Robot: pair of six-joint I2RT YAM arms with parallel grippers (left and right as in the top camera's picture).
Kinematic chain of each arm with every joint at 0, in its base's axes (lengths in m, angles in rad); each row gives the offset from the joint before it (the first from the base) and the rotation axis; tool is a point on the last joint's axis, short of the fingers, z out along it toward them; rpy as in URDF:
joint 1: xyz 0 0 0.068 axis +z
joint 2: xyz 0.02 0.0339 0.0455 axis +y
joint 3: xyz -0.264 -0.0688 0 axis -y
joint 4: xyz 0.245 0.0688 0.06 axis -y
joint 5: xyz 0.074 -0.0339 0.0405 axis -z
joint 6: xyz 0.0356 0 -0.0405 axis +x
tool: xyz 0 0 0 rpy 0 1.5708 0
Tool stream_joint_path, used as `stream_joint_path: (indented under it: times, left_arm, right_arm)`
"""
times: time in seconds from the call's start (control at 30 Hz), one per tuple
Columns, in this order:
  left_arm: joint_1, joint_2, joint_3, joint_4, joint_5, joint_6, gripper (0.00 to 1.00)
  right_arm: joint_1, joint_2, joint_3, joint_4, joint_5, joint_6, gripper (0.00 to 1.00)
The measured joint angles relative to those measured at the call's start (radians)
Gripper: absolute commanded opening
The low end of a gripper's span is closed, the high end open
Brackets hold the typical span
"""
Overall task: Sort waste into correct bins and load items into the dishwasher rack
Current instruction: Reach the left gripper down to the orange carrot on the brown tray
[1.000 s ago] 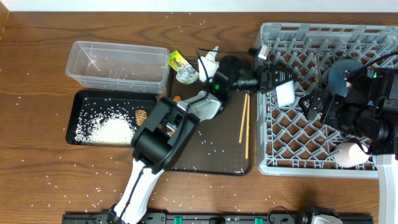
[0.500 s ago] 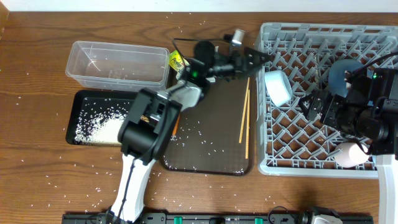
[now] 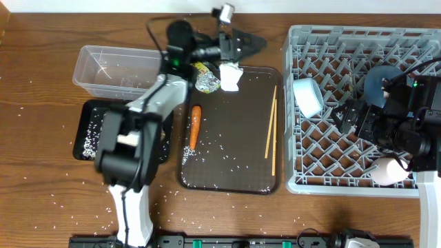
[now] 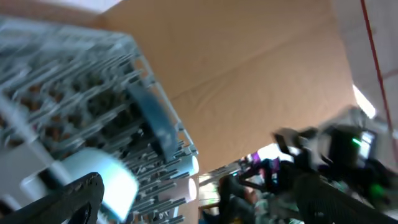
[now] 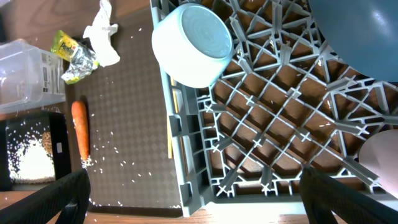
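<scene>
My left gripper [image 3: 252, 48] hangs open and empty above the far edge of the brown tray, pointing toward the dishwasher rack [image 3: 324, 162]; its wrist view is blurred. On that tray lie the carrot [image 3: 195, 127], the yellow-green and silver wrapper [image 3: 204, 76], the white tissue [image 3: 229, 76] and the chopsticks [image 3: 272, 131]. In the rack, the light blue cup [image 3: 306, 96] lies on its side, the dark blue bowl [image 3: 377, 83] leans, and the pink cup [image 3: 389, 170] sits near the front. My right gripper [image 3: 350, 118] is open over the rack [image 5: 205, 168], holding nothing.
The clear tub [image 3: 124, 69] stands at the back left, with the black tray-bin [image 3: 88, 134], holding rice, in front of it and half covered by my left arm. A brown lump [image 5: 46, 140] lies in that bin. Rice grains are scattered over the brown serving tray [image 3: 234, 165] and the table.
My left gripper has drawn back from the rack toward the far left, leaving the light blue cup lying in the rack. The right arm has not moved.
</scene>
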Motion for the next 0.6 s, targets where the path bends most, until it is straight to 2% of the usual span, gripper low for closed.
stream_joint_path:
  times: [0.13,0.43,0.5,0.6]
  left_arm:
    - [0.025,-0.143,0.000,-0.009,0.026,0.050,0.98]
    - [0.047,-0.397,0.000,-0.298,-0.006,0.203,0.98]
    - [0.046,-0.451,0.002,-0.422,-0.051,0.246,0.98]
    - [0.043,-0.549,0.013,-0.858,-0.196,0.403,0.98]
  right_arm:
    - [0.000,0.000,0.000,0.000,0.000,0.000,0.99]
    - [0.000,0.000,0.000,0.000,0.000,0.000,0.99]
    - [0.000,0.000,0.000,0.000,0.000,0.000,0.99]
    - [0.000,0.000,0.000,0.000,0.000,0.000,0.99]
